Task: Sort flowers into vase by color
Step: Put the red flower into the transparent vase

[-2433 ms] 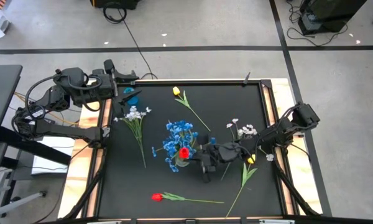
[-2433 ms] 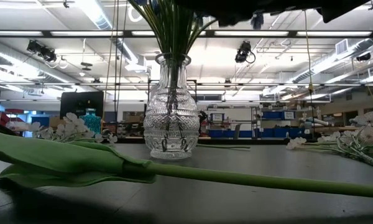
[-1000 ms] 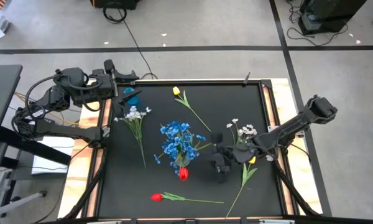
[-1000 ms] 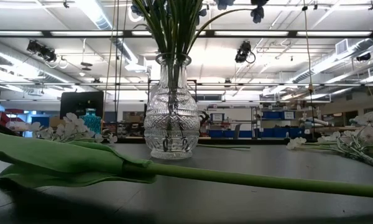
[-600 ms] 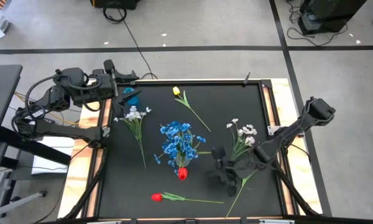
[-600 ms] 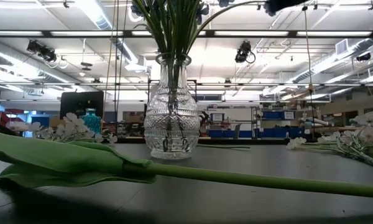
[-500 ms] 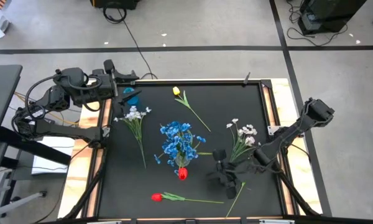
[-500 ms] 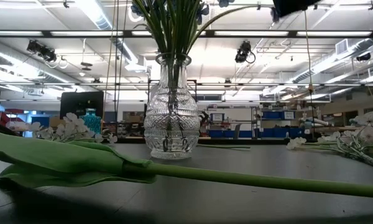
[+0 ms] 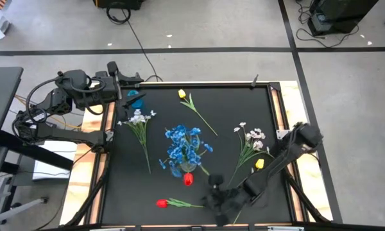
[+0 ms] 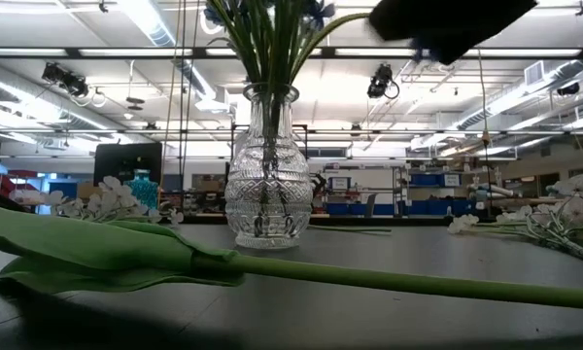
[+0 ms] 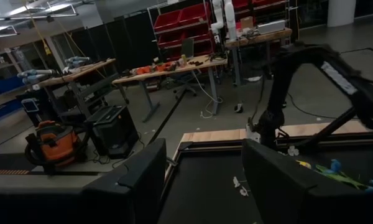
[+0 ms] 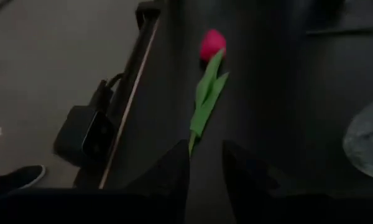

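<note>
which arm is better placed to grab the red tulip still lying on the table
Right, likely. The right gripper hovers open over the stem end of the red tulip at the table's near edge; its wrist view looks straight along that stem. The left gripper waits open at the far left corner.

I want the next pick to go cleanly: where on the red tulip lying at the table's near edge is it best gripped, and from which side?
Probably the bare stem end of the red tulip, away from bloom and leaf, from straight above with the fingers across the stem. It lies flat on the table, so only its sides offer a hold. The right gripper hovers over that end, the stem lined up between its parted fingers.
</note>
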